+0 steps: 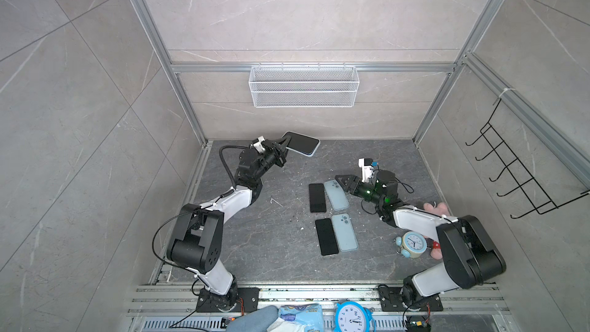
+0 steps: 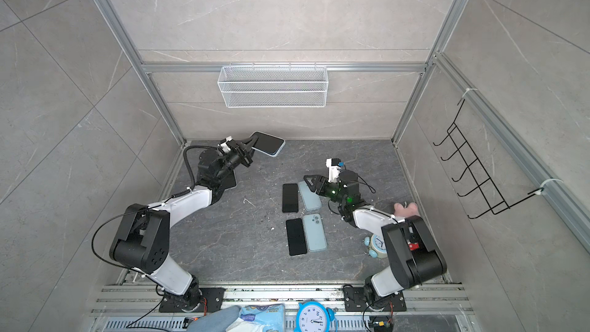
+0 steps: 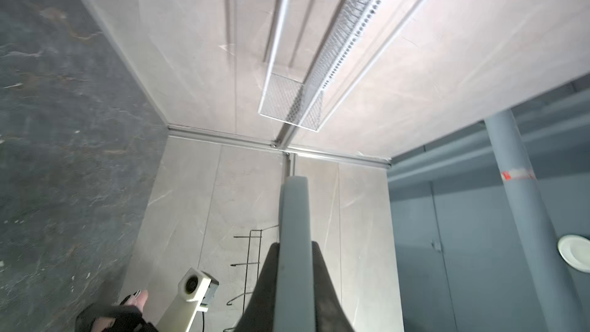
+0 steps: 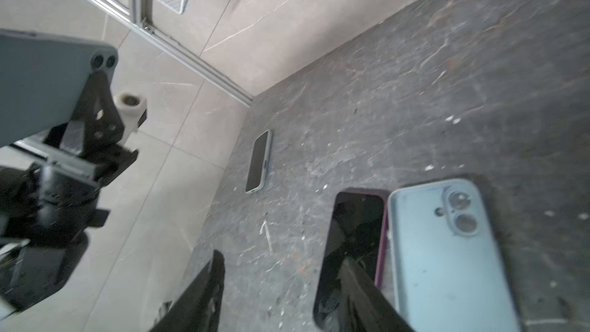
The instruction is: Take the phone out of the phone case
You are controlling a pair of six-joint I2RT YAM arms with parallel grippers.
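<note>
Both top views show the left gripper clamped tight on one end of a cased phone, held in the air near the back wall. The right gripper hangs empty, fingers apart, over a bare phone and an empty blue case on the table. Probably best: bring it across, pinch the case's free corner, and peel slowly against a firm left hold.
</note>
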